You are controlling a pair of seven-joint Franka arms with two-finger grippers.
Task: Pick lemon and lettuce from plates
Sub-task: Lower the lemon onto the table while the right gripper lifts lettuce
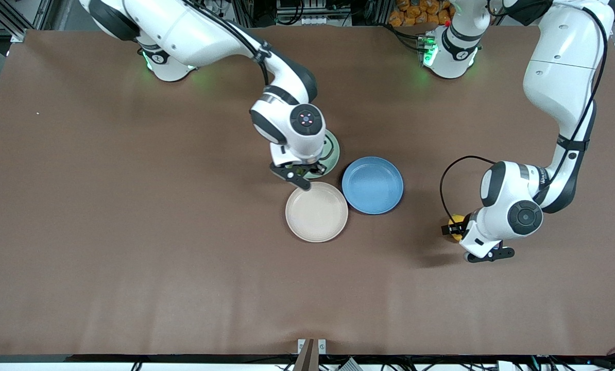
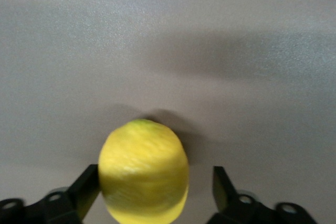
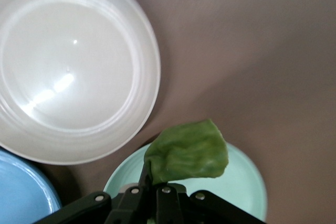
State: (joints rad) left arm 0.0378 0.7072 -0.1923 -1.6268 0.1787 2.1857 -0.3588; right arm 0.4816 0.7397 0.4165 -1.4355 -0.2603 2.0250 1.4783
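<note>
A brown cloth covers the bench from edge to edge, with both arm bases along its robots' edge. Near the bench's middle, the right gripper hangs over the mint green plate, its fingers pinched tight on the lettuce, which is lifted clear above that plate's rim. Just beside it, nearer the front camera, sits the beige-cream plate, bare inside. The blue plate lies next to both, toward the left arm's end. Well apart from the plates, toward the left arm's end of the bench, the left gripper is low over the cloth. Its fingers stand spread, one just at the lemon's side, the other with a clear gap, so it has no hold. The lemon appears to rest on the cloth between them.
</note>
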